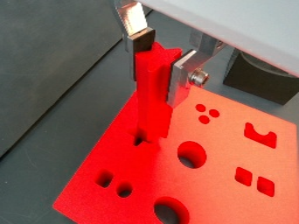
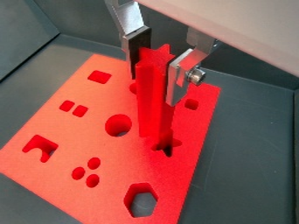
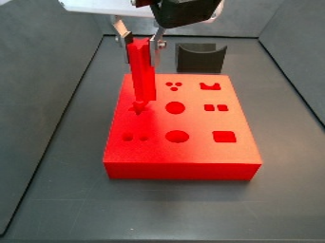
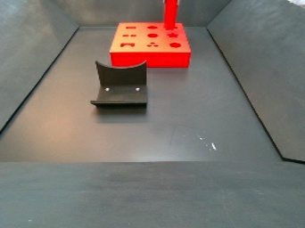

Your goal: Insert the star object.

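Wrist views, gripper [image 2: 162, 63] clamping upright star object [image 2: 151, 101], tip over red block [image 2: 70, 131] star hole

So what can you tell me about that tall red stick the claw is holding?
The star object is a long, bright red peg with ridged, star-shaped sides, matte like plastic. It stands upright, its top clamped in the gripper, its lower end at the star-shaped hole of the red block. Whether the tip has entered cannot be told.
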